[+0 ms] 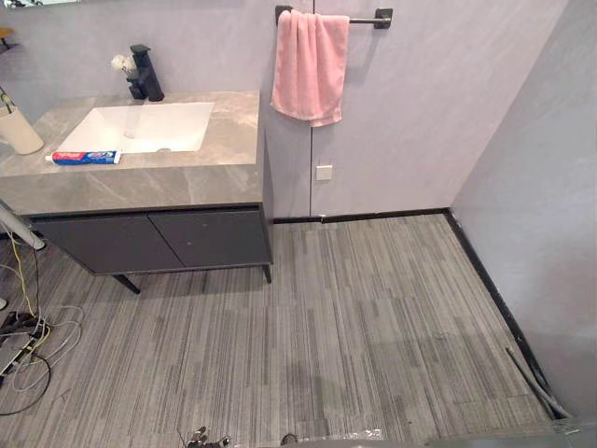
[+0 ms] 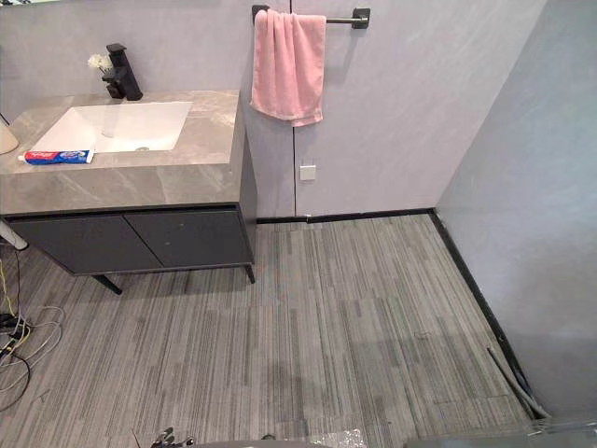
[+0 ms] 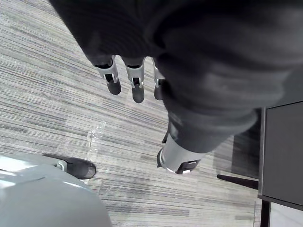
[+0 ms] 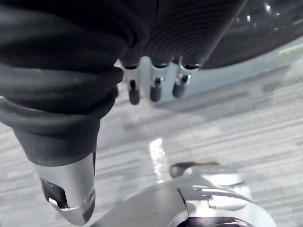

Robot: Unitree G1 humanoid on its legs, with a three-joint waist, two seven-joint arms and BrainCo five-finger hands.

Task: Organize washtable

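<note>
The washtable's grey stone top (image 1: 187,177) stands at the far left with a white sink (image 1: 140,126) set into it. A red, white and blue toothpaste tube (image 1: 84,158) lies on the top in front of the sink. A white cup (image 1: 19,131) stands at the left edge, and a black faucet (image 1: 145,75) with a small white flower beside it stands at the back. My left hand (image 3: 137,80) hangs over the striped floor, fingers relaxed and empty. My right hand (image 4: 154,87) also hangs low over the floor, open and holding nothing.
A dark cabinet (image 1: 159,240) on thin legs carries the top. A pink towel (image 1: 311,65) hangs on a wall bar right of it, above a white socket (image 1: 324,173). Loose cables (image 1: 28,336) lie on the floor at the left. A wall closes the right side.
</note>
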